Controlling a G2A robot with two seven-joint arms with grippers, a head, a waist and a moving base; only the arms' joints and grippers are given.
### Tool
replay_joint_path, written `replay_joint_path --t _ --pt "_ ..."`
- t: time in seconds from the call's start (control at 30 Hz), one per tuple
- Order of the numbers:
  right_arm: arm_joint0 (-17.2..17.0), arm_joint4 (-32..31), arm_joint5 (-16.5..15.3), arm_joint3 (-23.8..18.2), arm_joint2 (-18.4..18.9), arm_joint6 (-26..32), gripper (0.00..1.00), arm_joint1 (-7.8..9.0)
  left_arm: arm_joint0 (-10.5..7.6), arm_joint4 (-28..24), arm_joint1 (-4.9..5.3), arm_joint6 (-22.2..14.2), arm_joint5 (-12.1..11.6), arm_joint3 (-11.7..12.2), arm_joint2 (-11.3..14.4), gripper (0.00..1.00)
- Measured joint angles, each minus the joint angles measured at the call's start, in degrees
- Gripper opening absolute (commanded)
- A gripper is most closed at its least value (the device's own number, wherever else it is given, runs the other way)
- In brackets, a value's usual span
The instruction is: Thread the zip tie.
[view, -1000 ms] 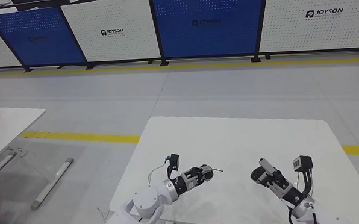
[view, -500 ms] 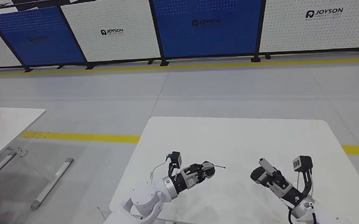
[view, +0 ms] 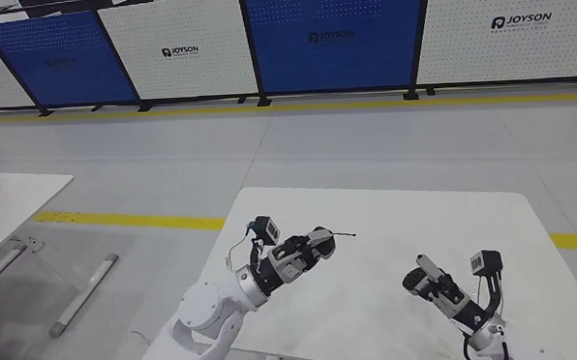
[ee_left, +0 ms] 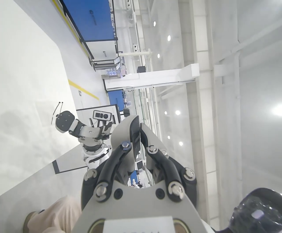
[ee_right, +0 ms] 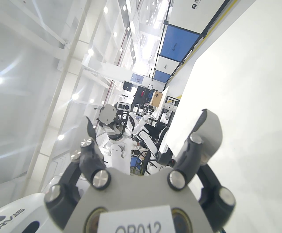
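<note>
Item: zip tie (view: 344, 236), thin, black. It was held at one end by the left gripper (view: 322, 239) and jutted out sideways above the white table (view: 416, 208), toward the table's middle, clear of the surface.

Left gripper: raised over the near left part of the table. In its wrist view (ee_left: 139, 124) the two fingers were pressed together; the tie between them could not be made out there.

Right gripper (view: 416, 271): raised over the near right part of the table, well apart from the left one. Its fingers stood wide apart in its wrist view (ee_right: 147, 119), with nothing between them.
</note>
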Motion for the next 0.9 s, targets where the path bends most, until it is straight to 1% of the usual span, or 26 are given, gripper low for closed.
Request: replay_joint_path --t 0.23,0.33,0.43,0.57,0.67,0.77,0.87,0.9 --pt "0.00 0.00 0.00 0.00 0.00 0.00 1.00 0.00 -0.01 0.02 0.00 -0.05 -0.03 0.05 0.03 0.00" --pt "0.00 0.00 0.00 0.00 0.00 0.00 1.00 0.00 -0.12 0.02 -0.07 0.02 -0.06 0.30 0.74 0.00" --pt "0.00 0.00 0.00 0.00 0.00 0.00 1.00 0.00 -0.57 1.51 -0.08 0.00 0.64 1.80 1.91 0.00" --pt "0.00 0.00 0.00 0.00 0.00 0.00 1.00 0.00 -1.35 4.65 -0.09 1.00 2.37 4.88 3.71 0.00" --pt "0.00 0.00 0.00 0.00 0.00 0.00 1.00 0.00 -1.73 7.53 -0.16 2.59 2.74 7.89 5.21 0.00" --pt "0.00 0.00 0.00 0.00 0.00 0.00 1.00 0.00 -1.92 10.47 -0.20 4.08 3.14 9.89 6.64 0.00" --pt "0.00 0.00 0.00 0.00 0.00 0.00 1.00 0.00 -1.98 14.39 -0.11 4.60 4.26 11.02 7.98 0.00" --pt "0.00 0.00 0.00 0.00 0.00 0.00 1.00 0.00 -1.93 14.66 -0.13 4.86 4.51 11.15 8.22 0.00"
